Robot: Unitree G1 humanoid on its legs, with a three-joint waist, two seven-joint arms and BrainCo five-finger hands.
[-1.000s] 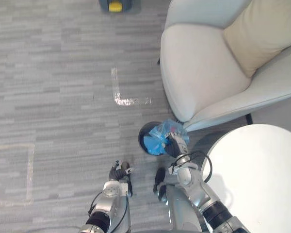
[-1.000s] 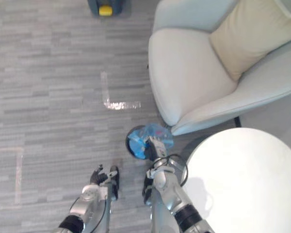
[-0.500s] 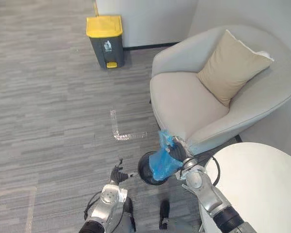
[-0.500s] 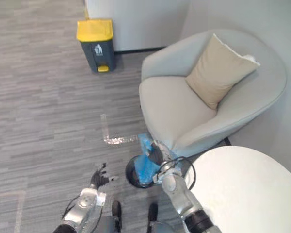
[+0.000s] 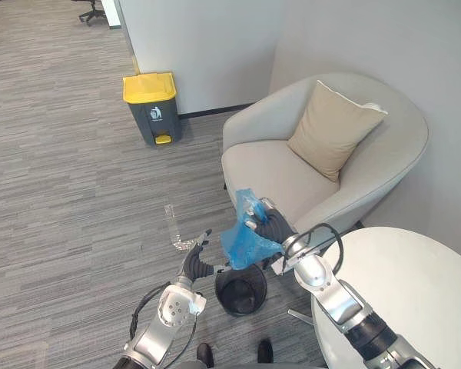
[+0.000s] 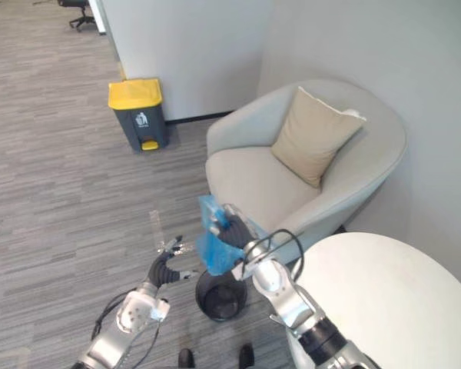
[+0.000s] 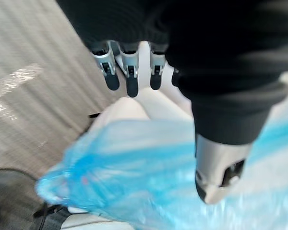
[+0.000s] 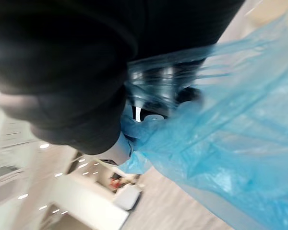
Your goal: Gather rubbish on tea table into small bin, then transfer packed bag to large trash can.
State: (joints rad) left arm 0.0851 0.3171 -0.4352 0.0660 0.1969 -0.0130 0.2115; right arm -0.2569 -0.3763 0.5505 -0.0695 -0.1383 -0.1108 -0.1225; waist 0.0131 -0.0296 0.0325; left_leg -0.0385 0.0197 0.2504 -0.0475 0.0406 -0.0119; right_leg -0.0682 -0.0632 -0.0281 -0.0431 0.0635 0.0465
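Aloft, blue bag (image 5: 243,243) in right hand (image 5: 273,227)

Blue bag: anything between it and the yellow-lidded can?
Nothing visible. The blue bag, held up in the right hand above the small black bin, has open carpet between it and the yellow-lidded can. The armchair sits to the right of that line.

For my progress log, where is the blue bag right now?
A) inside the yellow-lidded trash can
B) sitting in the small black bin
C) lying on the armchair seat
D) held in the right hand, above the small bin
D: the right hand is curled round the top of the blue bag, which hangs above the small black bin on the floor.
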